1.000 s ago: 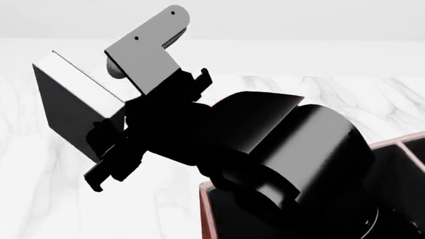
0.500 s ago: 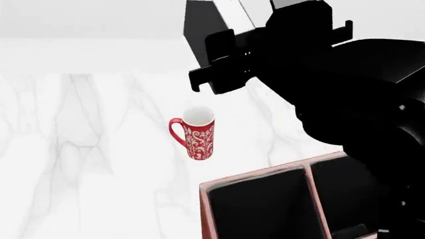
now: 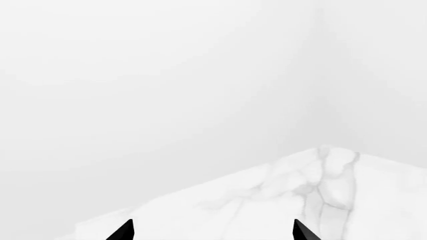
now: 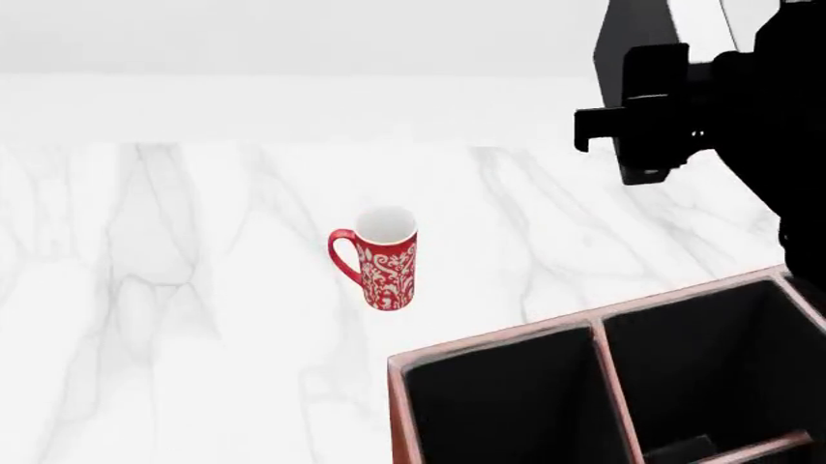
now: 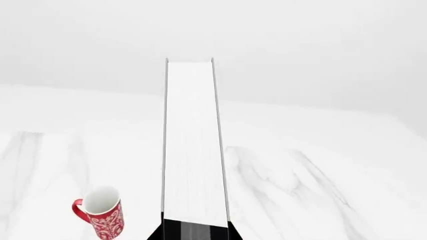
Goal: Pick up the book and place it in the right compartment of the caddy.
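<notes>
White marble counter (image 4: 193, 290), plain walls. The right gripper (image 5: 195, 231) is pinching the book (image 5: 194, 145), held up in the air near the caddy (image 4: 606, 333). Looks like the carry step; next it needs lowering into the right compartment. Left gripper (image 3: 212, 231) is spread, empty.

White marble tabletop (image 4: 193, 290), plain pale wall (image 4: 258, 39)

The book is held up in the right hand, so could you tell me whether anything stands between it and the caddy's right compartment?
Nothing visible does. The book hangs above the caddy, whose right compartment is open-topped; the mug stands off to the left.
</notes>
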Tool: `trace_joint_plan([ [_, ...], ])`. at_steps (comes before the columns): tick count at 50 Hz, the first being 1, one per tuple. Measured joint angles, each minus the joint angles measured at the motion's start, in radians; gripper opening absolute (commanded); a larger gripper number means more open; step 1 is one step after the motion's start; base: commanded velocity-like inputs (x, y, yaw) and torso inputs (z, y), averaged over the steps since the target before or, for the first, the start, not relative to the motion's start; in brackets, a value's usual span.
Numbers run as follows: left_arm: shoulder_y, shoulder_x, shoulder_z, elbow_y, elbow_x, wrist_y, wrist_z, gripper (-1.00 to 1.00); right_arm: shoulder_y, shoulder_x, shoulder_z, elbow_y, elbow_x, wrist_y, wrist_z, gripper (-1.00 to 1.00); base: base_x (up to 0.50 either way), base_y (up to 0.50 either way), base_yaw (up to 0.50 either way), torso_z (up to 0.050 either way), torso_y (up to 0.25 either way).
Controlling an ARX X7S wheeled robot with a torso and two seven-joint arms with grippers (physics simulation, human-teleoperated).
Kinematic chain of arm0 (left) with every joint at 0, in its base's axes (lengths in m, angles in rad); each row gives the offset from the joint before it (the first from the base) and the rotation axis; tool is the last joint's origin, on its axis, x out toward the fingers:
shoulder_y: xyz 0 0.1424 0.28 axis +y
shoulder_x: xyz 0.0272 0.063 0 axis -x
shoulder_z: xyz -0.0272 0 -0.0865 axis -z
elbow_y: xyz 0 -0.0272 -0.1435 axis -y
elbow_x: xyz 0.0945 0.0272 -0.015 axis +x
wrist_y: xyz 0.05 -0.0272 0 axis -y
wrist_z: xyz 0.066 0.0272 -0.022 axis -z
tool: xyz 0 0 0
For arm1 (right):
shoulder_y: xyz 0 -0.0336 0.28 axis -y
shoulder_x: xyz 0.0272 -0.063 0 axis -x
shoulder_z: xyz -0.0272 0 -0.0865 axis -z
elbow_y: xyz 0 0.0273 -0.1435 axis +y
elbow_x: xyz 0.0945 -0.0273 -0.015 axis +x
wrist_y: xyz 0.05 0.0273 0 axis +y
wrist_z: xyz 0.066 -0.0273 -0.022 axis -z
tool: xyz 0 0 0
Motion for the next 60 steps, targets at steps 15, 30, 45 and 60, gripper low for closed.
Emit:
trace_joint_plan([
  [15,0.001,0.000,0.005,-0.006,-0.002,0.007,-0.001,1.00,0.100,0.155,-0.088,0.119,0.158,0.002,0.183,-1.00,0.00,0.00,0.00,0.000,0.002],
  [30,0.003,-0.001,0.009,-0.012,-0.003,0.013,-0.002,1.00,0.206,0.278,-0.238,0.223,0.311,0.001,0.299,-1.00,0.00,0.00,0.00,0.000,0.001],
  [45,0.002,-0.003,0.017,-0.016,-0.001,0.016,-0.005,1.00,0.280,0.353,-0.371,0.256,0.373,-0.001,0.310,-1.00,0.00,0.00,0.00,0.000,0.001],
  [60,0.008,-0.004,0.014,-0.019,-0.006,0.022,-0.006,1.00,0.282,0.433,-0.458,0.247,0.481,-0.022,0.372,-1.00,0.00,0.00,0.00,0.000,0.001],
])
